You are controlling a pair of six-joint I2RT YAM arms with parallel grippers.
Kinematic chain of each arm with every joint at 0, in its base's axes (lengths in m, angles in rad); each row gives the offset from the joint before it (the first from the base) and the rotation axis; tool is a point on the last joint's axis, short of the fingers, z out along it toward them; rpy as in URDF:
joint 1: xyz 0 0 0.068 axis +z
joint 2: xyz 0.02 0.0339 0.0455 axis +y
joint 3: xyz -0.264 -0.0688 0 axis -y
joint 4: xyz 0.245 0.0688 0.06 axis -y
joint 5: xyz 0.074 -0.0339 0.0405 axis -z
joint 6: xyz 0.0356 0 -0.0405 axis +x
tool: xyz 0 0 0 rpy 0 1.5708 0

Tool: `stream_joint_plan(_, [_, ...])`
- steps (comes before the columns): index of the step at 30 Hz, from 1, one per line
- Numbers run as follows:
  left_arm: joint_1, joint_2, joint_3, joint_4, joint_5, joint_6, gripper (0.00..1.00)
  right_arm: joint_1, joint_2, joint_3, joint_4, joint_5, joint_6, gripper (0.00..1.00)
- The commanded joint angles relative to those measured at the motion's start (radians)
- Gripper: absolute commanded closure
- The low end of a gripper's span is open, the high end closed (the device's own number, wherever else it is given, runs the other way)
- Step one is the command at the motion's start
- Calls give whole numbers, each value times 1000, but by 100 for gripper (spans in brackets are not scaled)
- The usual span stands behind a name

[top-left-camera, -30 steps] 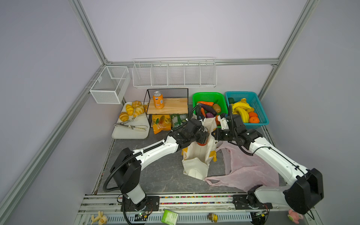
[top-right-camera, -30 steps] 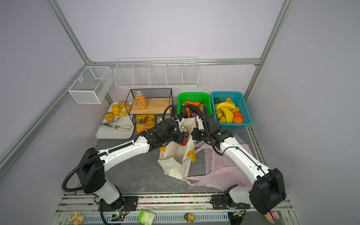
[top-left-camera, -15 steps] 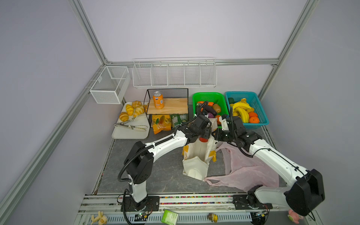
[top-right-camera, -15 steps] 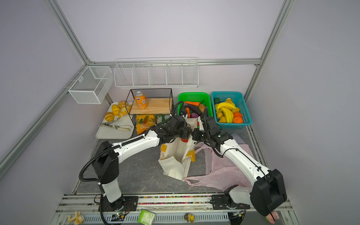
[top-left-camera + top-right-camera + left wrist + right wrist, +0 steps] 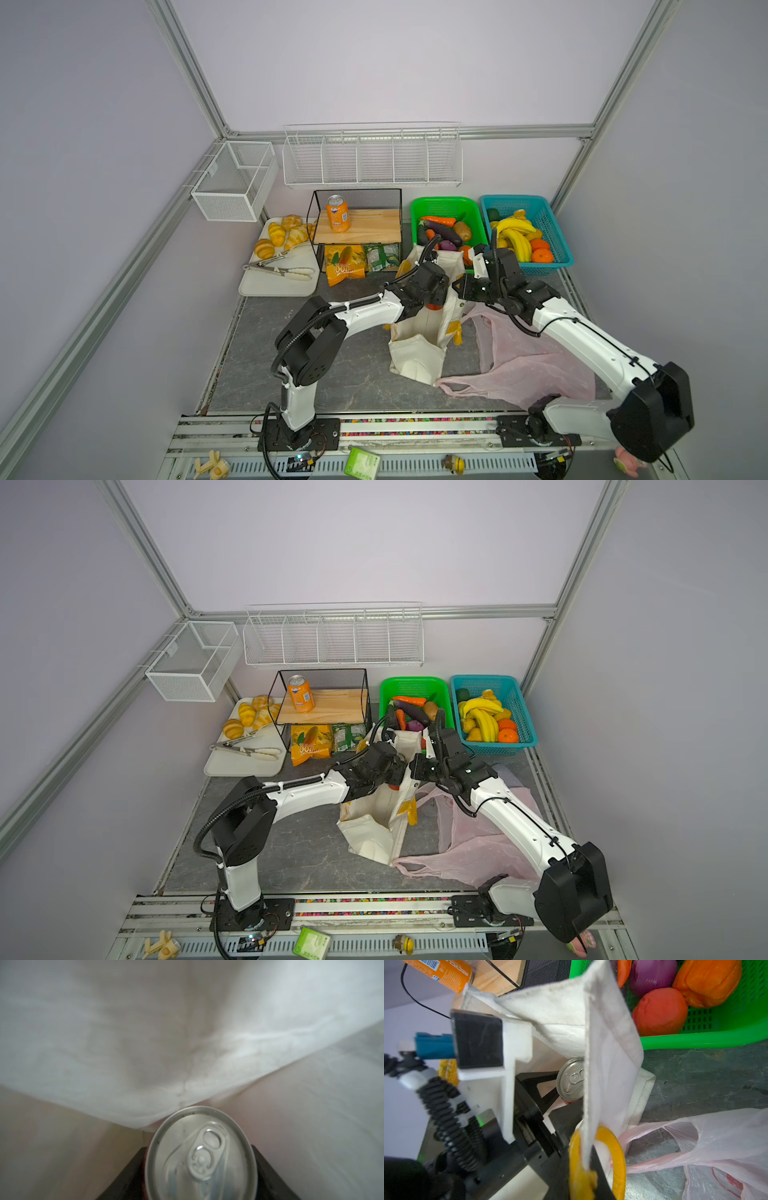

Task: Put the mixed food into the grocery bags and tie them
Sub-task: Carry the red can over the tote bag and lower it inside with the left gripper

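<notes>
Gripping the red cola can (image 5: 200,1153) by its sides, the left end effector (image 5: 434,301) has its fingers (image 5: 268,1169) spread to the can's width. The silver lid and pull tab face the wrist, so the can's long axis runs from the wrist outward, crossing the line between the fingers. Straight ahead of this end effector there is only the cream cloth of the canvas tote (image 5: 415,353). The can sits in the tote's mouth, and I judge that the next move is to carry it on along that axis and let go.

The right end effector (image 5: 459,287) is just beside the left one. It is nipped narrow on the tote's mouth edge by a yellow handle (image 5: 618,1153) and holds that panel up. The pink plastic bag (image 5: 532,365) lies flat on the table (image 5: 332,374) behind it, under the right arm.

The orange soda can (image 5: 338,214) stands upright on the wooden shelf (image 5: 370,226), beyond the left end effector and on its outer side, so the left arm is the nearer one. The small oranges (image 5: 540,249) in the blue basket (image 5: 552,226) lie beyond the right end effector.

The right wrist view shows "RECYCL" and a barcode on the orange can. A snack packet (image 5: 345,270) under the shelf seems to read "OOZI", though it is too small to be sure
</notes>
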Motion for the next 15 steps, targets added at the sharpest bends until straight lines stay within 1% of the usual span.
stream_joint_plan(1, [-3,22,3,191,-56,26,89,-4,-22,-2,29,23,-5,92])
stream_joint_plan(5, [-2,63,-9,243,-62,41,89,-7,-14,1,17,26,-19,92])
stream_joint_plan(8, [-2,97,-24,264,-53,34,85,-10,-10,2,12,28,-28,92])
stream_joint_plan(10, [-1,104,-33,263,-41,28,80,-12,-6,5,9,28,-33,92])
stream_joint_plan(13, [-2,94,-61,282,-33,31,69,-16,-5,8,5,34,-42,92])
stream_joint_plan(15, [-2,76,-80,294,-30,41,60,-19,-3,13,1,39,-50,92])
